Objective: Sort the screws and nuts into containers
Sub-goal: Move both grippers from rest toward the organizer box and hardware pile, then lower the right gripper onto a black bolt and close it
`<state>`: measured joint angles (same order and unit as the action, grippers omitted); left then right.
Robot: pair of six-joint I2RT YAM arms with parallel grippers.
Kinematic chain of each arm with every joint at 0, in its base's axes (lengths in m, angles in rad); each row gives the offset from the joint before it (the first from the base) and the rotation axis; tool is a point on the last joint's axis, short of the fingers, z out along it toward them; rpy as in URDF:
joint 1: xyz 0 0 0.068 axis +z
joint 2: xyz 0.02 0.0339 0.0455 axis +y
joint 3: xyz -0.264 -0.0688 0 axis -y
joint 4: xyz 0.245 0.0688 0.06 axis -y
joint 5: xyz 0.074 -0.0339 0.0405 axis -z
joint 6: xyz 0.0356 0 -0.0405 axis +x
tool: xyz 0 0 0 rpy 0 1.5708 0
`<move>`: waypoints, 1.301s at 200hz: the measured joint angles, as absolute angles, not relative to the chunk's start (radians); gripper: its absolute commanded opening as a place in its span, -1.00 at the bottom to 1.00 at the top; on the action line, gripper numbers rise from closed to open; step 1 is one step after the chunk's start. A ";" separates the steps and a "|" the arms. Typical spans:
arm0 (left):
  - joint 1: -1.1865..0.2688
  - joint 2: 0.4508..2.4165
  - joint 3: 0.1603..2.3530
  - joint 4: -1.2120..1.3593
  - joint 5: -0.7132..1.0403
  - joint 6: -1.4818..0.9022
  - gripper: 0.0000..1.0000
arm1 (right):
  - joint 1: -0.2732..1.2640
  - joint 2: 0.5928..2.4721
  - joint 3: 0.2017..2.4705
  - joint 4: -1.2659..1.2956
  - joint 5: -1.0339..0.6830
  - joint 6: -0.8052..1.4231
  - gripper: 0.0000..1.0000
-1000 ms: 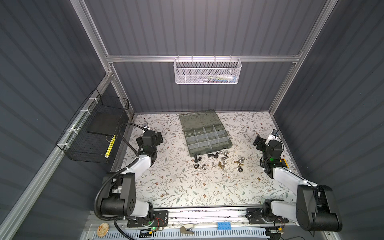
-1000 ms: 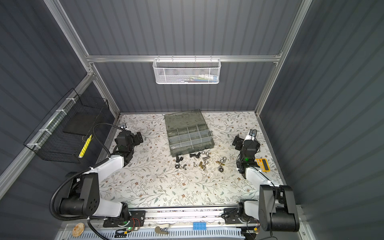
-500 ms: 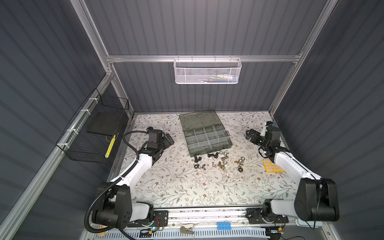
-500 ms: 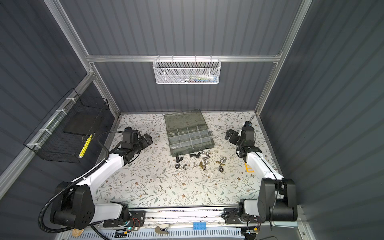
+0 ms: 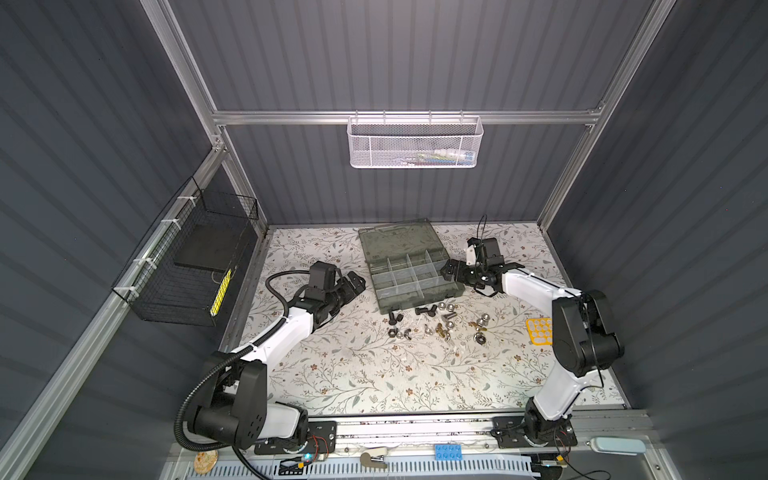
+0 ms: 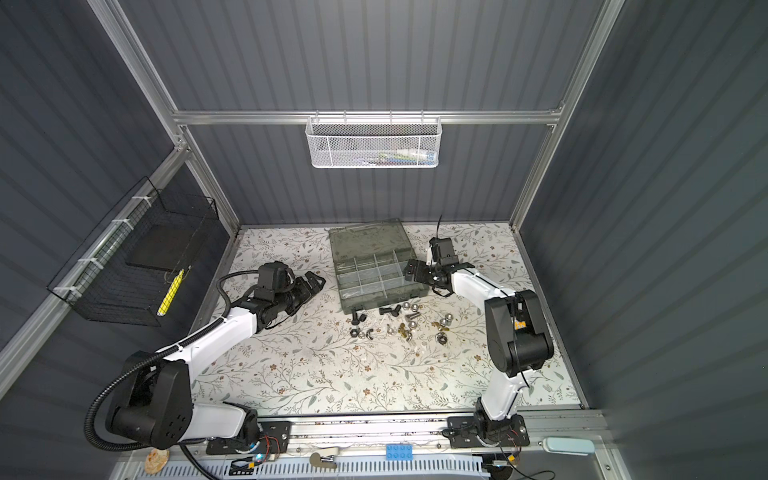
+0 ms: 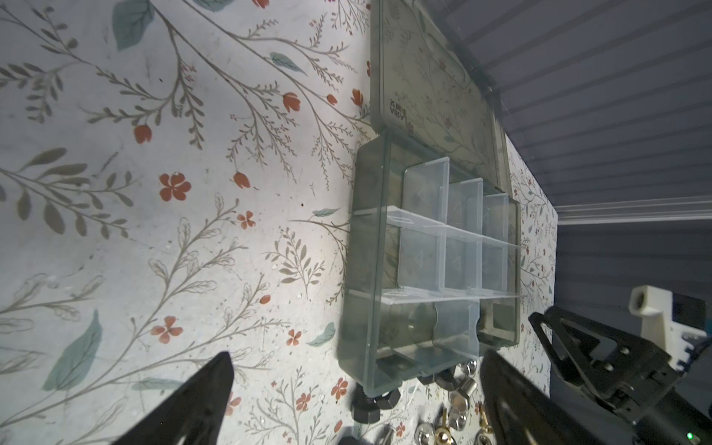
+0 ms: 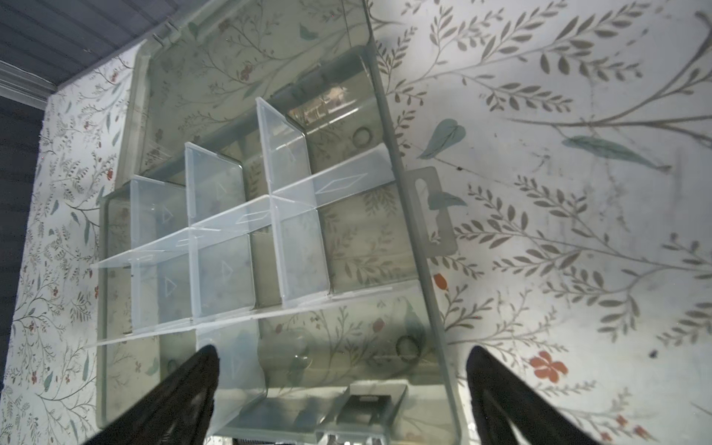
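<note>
Both arms have swung inward since a second ago. The left gripper [image 5: 354,283] has come from the bench's left edge to just short of the organiser case [image 5: 419,300]. The right gripper [image 5: 452,272] now sits at the case's right edge. Both pairs of jaws stand wide apart, and neither grips anything.

On the open lid [image 7: 435,96], the left wrist view shows a short line of dark print, turned sideways and too small to read with certainty. The clear dividers [image 8: 285,227] carry faint moulded triangle and diamond marks. A yellow strip [image 5: 221,290] in the black wire basket [image 5: 183,299] bears dark markings that cannot be read.

The case is translucent grey-green and lies open at the back middle of the floral bench [image 5: 353,374], its lid flat behind the small rectangular compartments. The screws and nuts [image 5: 436,324] lie loose on the bench just in front of it. They include black bolts [image 5: 426,310], silver nuts [image 5: 447,307], brass-coloured pieces [image 5: 440,331] and a black hex nut [image 5: 480,338]. A yellow grid piece [image 5: 539,331] lies to their right, beside the right arm.
</note>
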<state>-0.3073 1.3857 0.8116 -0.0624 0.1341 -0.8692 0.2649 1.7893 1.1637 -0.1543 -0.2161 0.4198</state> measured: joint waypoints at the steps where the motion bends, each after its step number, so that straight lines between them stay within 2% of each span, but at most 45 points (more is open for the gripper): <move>1: -0.307 1.386 0.811 -0.062 0.136 -0.870 0.99 | 0.265 1.791 1.164 -0.155 -0.216 0.419 0.99; 131: -0.327 1.539 0.873 -0.070 0.259 -0.841 0.99 | 0.317 1.780 1.107 -0.220 -0.210 0.453 0.98; 194: -0.329 1.535 0.925 -0.145 0.286 -0.815 0.99 | 0.323 1.628 1.107 -0.391 -0.093 0.459 0.98; 237: -0.335 1.457 0.924 -0.195 0.293 -0.800 1.00 | 0.423 1.531 1.105 -0.452 -0.041 0.434 0.99; 260: -0.338 1.405 0.905 -0.186 0.304 -0.801 0.99 | 0.495 1.508 1.086 -0.440 -0.033 0.427 0.90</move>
<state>-0.3382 1.4048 0.9054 -0.1856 0.3042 -0.8013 0.4950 1.5082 1.0859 -0.4400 -0.0326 0.4274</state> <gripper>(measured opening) 0.997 0.975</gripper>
